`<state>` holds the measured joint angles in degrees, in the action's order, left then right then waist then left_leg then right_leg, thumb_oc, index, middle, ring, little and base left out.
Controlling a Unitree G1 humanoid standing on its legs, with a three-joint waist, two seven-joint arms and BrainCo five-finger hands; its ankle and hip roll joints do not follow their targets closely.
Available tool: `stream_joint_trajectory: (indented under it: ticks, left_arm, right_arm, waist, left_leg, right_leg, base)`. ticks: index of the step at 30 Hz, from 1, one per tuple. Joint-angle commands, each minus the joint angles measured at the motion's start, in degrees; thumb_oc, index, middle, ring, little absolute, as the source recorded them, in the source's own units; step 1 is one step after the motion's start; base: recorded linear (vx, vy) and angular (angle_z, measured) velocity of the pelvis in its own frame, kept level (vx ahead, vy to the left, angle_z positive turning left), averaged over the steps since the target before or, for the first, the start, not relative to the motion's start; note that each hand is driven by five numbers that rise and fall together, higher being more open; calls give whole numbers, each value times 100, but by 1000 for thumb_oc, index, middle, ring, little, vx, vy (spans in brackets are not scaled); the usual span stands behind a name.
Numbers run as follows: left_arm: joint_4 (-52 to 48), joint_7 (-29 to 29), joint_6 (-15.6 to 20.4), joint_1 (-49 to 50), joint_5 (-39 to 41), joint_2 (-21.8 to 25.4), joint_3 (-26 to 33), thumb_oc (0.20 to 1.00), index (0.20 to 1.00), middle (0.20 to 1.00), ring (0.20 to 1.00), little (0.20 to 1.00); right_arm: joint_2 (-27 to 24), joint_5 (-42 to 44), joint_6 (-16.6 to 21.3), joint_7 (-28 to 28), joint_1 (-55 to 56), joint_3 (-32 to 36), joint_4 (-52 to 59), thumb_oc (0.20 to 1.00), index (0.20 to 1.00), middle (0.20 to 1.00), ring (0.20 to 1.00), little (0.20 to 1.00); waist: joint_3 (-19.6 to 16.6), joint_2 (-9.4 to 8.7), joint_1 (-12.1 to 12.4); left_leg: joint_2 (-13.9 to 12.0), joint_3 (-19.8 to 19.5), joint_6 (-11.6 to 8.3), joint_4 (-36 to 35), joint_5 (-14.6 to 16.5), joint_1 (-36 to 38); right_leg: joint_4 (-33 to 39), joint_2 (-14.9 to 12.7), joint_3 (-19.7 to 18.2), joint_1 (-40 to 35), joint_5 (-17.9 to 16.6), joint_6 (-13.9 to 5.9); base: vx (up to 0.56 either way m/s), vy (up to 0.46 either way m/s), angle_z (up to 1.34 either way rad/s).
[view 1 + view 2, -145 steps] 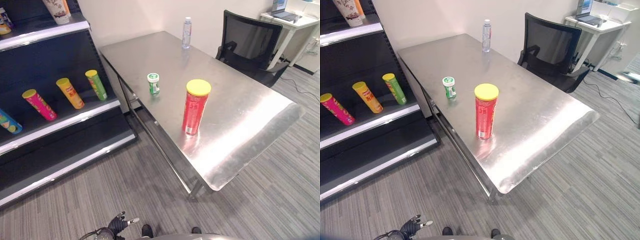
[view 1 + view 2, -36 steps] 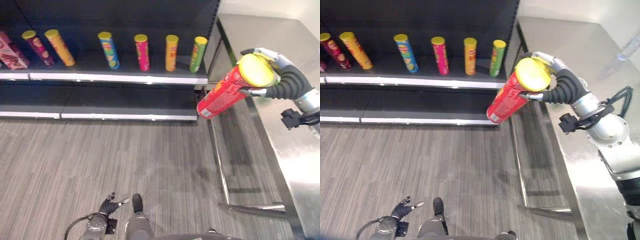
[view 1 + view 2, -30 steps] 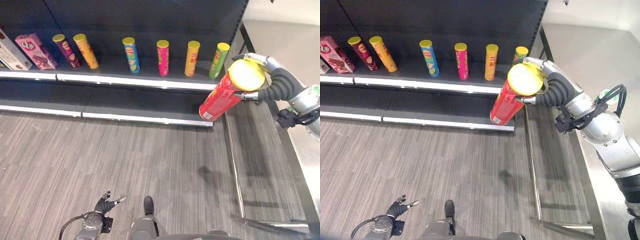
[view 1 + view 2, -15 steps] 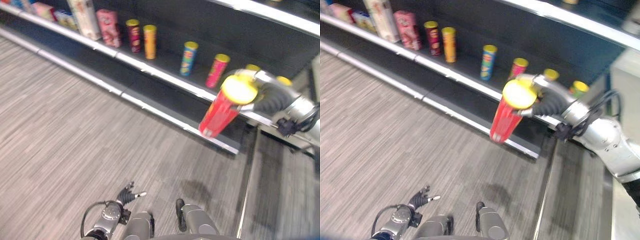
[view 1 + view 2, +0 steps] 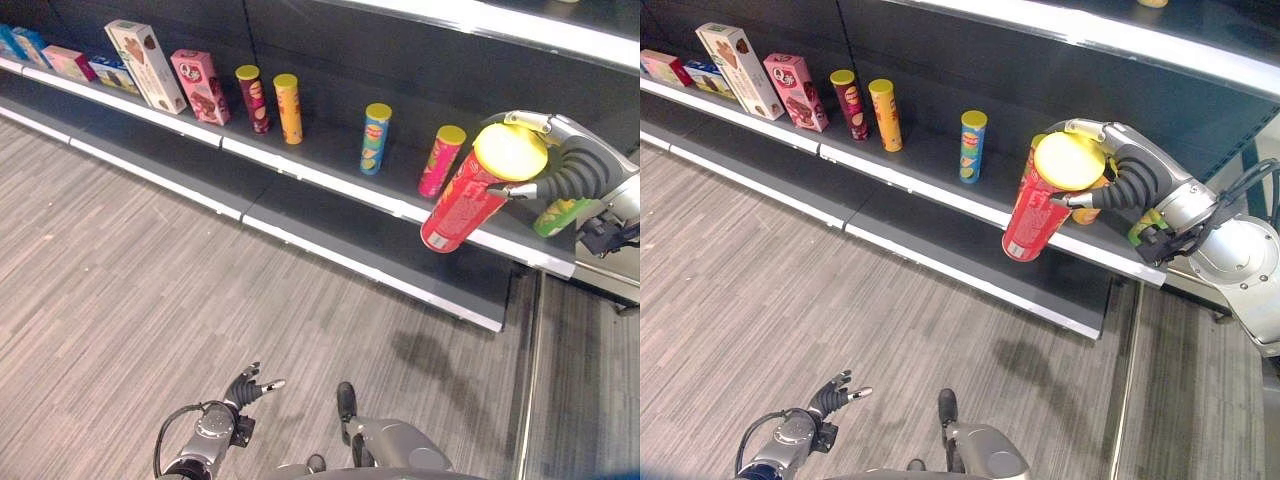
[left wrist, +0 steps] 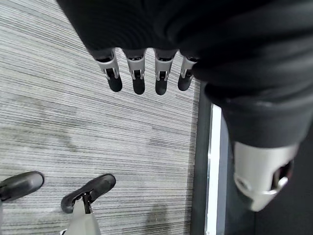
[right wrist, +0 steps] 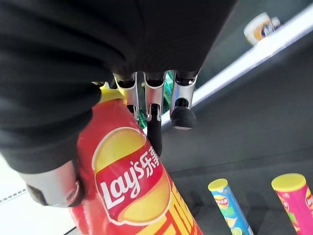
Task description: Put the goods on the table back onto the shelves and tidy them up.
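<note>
before the shelf (image 5: pixel 330 185), the right hand (image 5: pixel 560 165) held the red can (image 5: pixel 470 200) near its yellow lid, fingers and thumb curled around it. the can was tilted in the air, lid toward the hand and bottom pointing down and away from it, above the front edge of the shelf and touching nothing else. on the shelf stood a row of cans: a dark red can (image 5: pixel 251 98), an orange can (image 5: pixel 288 107), a blue can (image 5: pixel 375 137) and a pink can (image 5: pixel 440 160), each apart from the next. a green can (image 5: pixel 556 215) showed partly behind the right hand. farther left stood a pink box (image 5: pixel 198 86) and a white box (image 5: pixel 145 64). the left hand (image 5: pixel 248 386) hung low above the grey floor (image 5: pixel 120 280), fingers relaxed and holding nothing.
</note>
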<state>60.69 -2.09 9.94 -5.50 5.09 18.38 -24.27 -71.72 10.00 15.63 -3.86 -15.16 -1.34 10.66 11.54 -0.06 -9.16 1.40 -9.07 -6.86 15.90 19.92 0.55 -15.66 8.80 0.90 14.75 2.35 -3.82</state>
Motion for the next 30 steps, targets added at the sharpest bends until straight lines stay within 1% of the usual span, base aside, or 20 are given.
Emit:
stream_joint_trajectory:
  ticks: [1,3,7,8,9,10,11,12,13,14,15,16,17,18,20,22,23,25,28,30]
  left_arm:
    - [-230,100,104,545,-184,146,1262,1000,1000,1000,1000,1000]
    - [-144,158,130,518,-198,145,1255,1000,1000,1000,1000,1000]
    - [-130,171,150,469,-274,249,1377,1000,1000,1000,1000,1000]
    - [-106,180,151,434,-289,287,1429,1000,1000,1000,1000,1000]
    - [-99,210,92,475,-296,382,1542,1000,1000,1000,1000,1000]
    - [-118,210,87,484,-254,456,1636,1000,1000,1000,1000,1000]
    - [-118,210,87,485,-254,456,1637,1000,1000,1000,1000,1000]
    - [-171,234,67,519,-247,569,1730,1000,1000,1000,1000,1000]
    - [-172,234,66,521,-248,573,1730,1000,1000,1000,1000,1000]
    - [-24,232,36,523,-273,651,1811,1000,1000,1000,1000,1000]
    - [-23,232,36,520,-273,652,1811,1000,1000,1000,1000,1000]
    - [64,234,31,513,-279,686,1813,1000,1000,1000,1000,1000]
    - [66,234,32,509,-279,686,1817,1000,1000,1000,1000,1000]
    - [150,237,5,483,-320,679,1765,1000,1000,1000,1000,1000]
    - [276,228,-21,427,-323,618,1770,1000,1000,1000,1000,1000]
    - [279,228,-20,422,-324,617,1773,1000,1000,1000,1000,1000]
    - [427,204,-61,355,-365,484,1777,1000,1000,1000,1000,1000]
    - [399,194,-68,325,-367,454,1765,1000,1000,1000,1000,1000]
    - [234,110,-85,193,-438,413,1628,1000,1000,1000,1000,1000]
    - [138,85,-75,165,-456,400,1549,1000,1000,1000,1000,1000]
  right_arm:
    - [239,-205,-4,297,95,310,-597,200,200,200,200,200]
    - [288,-321,-14,333,175,348,-615,200,200,200,200,200]
    - [583,-508,-108,290,77,192,-593,200,200,200,200,200]
    - [726,-570,-161,307,91,179,-624,200,200,200,200,200]
    - [997,-712,-243,310,-32,-7,-631,200,200,200,200,200]
    - [1081,-729,-240,307,-84,-78,-602,200,200,200,200,200]
    - [1082,-729,-240,307,-87,-81,-603,200,200,200,200,200]
    - [1176,-679,-237,334,-59,-60,-554,200,200,200,200,200]
    - [1180,-680,-237,333,-57,-59,-553,200,200,200,200,200]
    - [1189,-641,-243,323,21,14,-591,200,200,200,200,200]
    - [1190,-641,-244,323,22,18,-590,200,200,200,200,200]
    - [1175,-581,-218,317,-31,19,-627,200,200,200,200,200]
    - [1175,-581,-217,318,-41,13,-631,200,200,200,200,200]
    - [1141,-479,-204,313,-147,-49,-653,200,200,200,200,200]
    - [1067,-424,-171,335,-230,-80,-714,200,200,200,200,200]
    - [1066,-423,-169,336,-242,-86,-719,200,200,200,200,200]
    - [1019,-327,-179,303,-275,-76,-692,200,200,200,200,200]
    - [1026,-288,-177,302,-256,-79,-658,200,200,200,200,200]
    - [1108,-171,-139,268,-114,-46,-578,200,200,200,200,200]
    - [1103,-152,-114,287,2,50,-531,200,200,200,200,200]
  waist:
    - [-388,-244,762]
    - [-462,-188,710]
    - [-481,17,713]
    - [-509,30,701]
    - [-487,-29,692]
    - [-493,-77,696]
    - [-495,-78,701]
    - [-483,-165,689]
    - [-489,-173,700]
    - [-500,-262,654]
    - [-507,-261,661]
    - [-492,-299,636]
    - [-506,-297,634]
    - [-396,-327,587]
    - [-268,-321,504]
    - [-274,-322,504]
    - [-144,-367,390]
    - [-125,-386,382]
    - [-133,-466,316]
    - [-169,-449,263]
  left_leg:
    - [-1880,1378,-717,-1665,-2510,-1287]
    - [-1978,1381,-814,-1974,-2784,-1445]
    - [-2052,1745,-814,-1607,-2828,-1341]
    - [-1988,1861,-814,-1468,-2752,-1333]
    - [-1817,2025,-806,-1410,-2512,-1110]
    - [-1748,2135,-726,-1387,-2421,-1059]
    - [-1748,2142,-725,-1388,-2420,-1058]
    - [-1613,2296,-597,-1334,-2321,-996]
    - [-1610,2310,-595,-1334,-2320,-995]
    - [-1470,2402,-483,-1456,-2211,-838]
    - [-1473,2407,-481,-1462,-2225,-851]
    - [-1320,2457,-368,-1553,-2147,-787]
    - [-1323,2457,-366,-1556,-2162,-811]
    - [-1050,2464,-179,-1592,-2032,-719]
    - [-688,2409,-3,-1714,-1880,-481]
    - [-686,2412,-1,-1720,-1896,-494]
    - [-236,2266,171,-1733,-1688,-170]
    - [-112,2218,221,-1738,-1588,-56]
    - [146,2207,332,-1636,-1207,253]
    - [181,2152,360,-1489,-1048,312]
  right_leg:
    - [1984,-1488,256,-2159,564,-870]
    - [2061,-1748,224,-2279,614,-1068]
    - [2052,-2191,234,-2223,385,-1118]
    - [2036,-2390,235,-2171,205,-1118]
    - [1823,-2703,51,-1843,-283,-1118]
    - [1748,-2795,-35,-1659,-547,-1118]
    - [1746,-2795,-43,-1653,-547,-1118]
    - [1665,-2868,-58,-1500,-974,-1118]
    - [1674,-2872,-70,-1493,-983,-1118]
    - [1661,-2611,-211,-1385,-995,-1118]
    - [1658,-2607,-220,-1363,-1006,-1118]
    - [1737,-2289,-216,-1256,-821,-1118]
    - [1732,-2285,-221,-1227,-831,-1118]
    - [1782,-1825,-168,-1039,-437,-1118]
    - [1690,-1281,-279,-659,-276,-1115]
    - [1683,-1282,-283,-639,-283,-1115]
    - [1588,-679,-257,-322,-336,-1016]
    - [1570,-546,-149,-259,-377,-970]
    - [1442,-319,875,-24,-502,-883]
    - [1492,-365,1021,-124,-443,-814]
  base:
    - [640,739,171]
    - [389,550,67]
    - [239,515,-91]
    - [325,714,-158]
    - [261,632,-200]
    - [146,404,-148]
    - [80,314,-168]
    - [58,201,-116]
    - [155,410,-88]
    - [91,211,-27]
    - [165,387,-8]
    - [63,177,8]
    - [133,428,20]
    - [110,391,11]
    - [139,403,-5]
    - [145,210,21]
    - [249,288,42]
    - [307,252,36]
    - [343,126,25]
    - [305,60,35]
